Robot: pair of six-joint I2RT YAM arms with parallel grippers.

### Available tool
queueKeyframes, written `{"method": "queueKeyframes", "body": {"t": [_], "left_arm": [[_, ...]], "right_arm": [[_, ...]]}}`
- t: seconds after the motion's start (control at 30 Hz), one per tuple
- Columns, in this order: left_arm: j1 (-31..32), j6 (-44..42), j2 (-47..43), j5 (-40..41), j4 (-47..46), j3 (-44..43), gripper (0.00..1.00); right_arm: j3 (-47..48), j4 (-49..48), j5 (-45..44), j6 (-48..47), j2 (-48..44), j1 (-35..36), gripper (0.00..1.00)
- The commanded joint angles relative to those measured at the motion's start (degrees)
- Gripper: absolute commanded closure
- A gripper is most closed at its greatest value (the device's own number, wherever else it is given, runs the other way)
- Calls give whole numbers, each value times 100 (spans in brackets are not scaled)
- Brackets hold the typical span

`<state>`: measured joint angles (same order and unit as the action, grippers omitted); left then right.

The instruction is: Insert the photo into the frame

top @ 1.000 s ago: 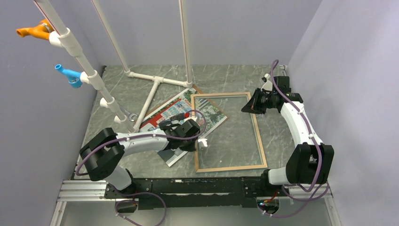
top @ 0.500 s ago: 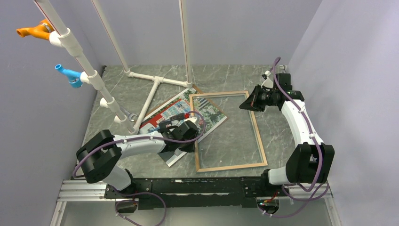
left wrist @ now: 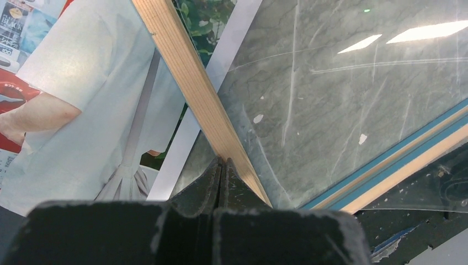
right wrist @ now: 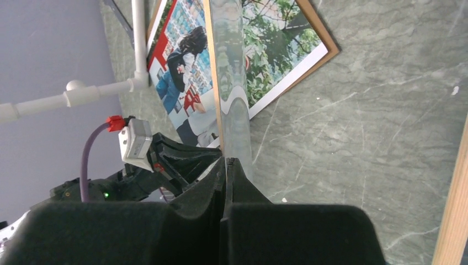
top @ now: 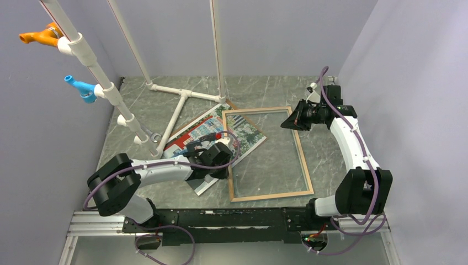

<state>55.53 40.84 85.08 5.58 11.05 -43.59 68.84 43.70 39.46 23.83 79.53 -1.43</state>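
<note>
The photo (top: 207, 135) lies face up on the table (top: 325, 149), left of centre and turned at an angle. Its right-hand portion sits beneath the far left corner of the frame (top: 270, 196) and shows through the clear pane. A brown backing board (right wrist: 323, 38) lies under the photo, with only its edge showing. The frame is light wood face up, and in the left wrist view a blue strip shows along its opposite rail. It lies beside and partly over the photo, so the photo is not seated inside it. The left gripper (top: 225, 161) has its fingers pressed together, with the tips against the left wooden rail of the frame. They enclose nothing visible. The right gripper (top: 288, 120) is in the air, well above the table, fingers likewise pressed together. Its tips do not touch the far right corner of the frame. A white pipe stand (top: 182, 105) occupies the far left of the table, and a slanting pipe carries an orange fitting (top: 38, 36) and a blue fitting (top: 80, 88).
</note>
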Motion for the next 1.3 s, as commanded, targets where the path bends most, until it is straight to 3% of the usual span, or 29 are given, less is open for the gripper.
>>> {"method": "queueKeyframes", "body": {"t": [0.0,0.27,0.87,1.1,1.2,1.27], "left_arm": [[-69,-270,-23,-27,177,394,100],[-456,-203,-728,-901,-852,1121,100],[-969,75,-1125,-1383,-1219,1507,99],[-1380,490,-1835,-1678,-1530,1817,66],[-1460,647,-2021,-1617,-1612,1857,43],[-1458,698,-1983,-1491,-1583,1794,39]], "right_arm": [[-35,445,-49,-209,79,112,100],[-90,571,-359,-359,183,109,100],[55,774,-497,-443,344,288,100],[46,733,-382,-404,337,404,100],[13,707,-379,-398,328,445,100],[-13,689,-378,-397,323,455,100]]}}
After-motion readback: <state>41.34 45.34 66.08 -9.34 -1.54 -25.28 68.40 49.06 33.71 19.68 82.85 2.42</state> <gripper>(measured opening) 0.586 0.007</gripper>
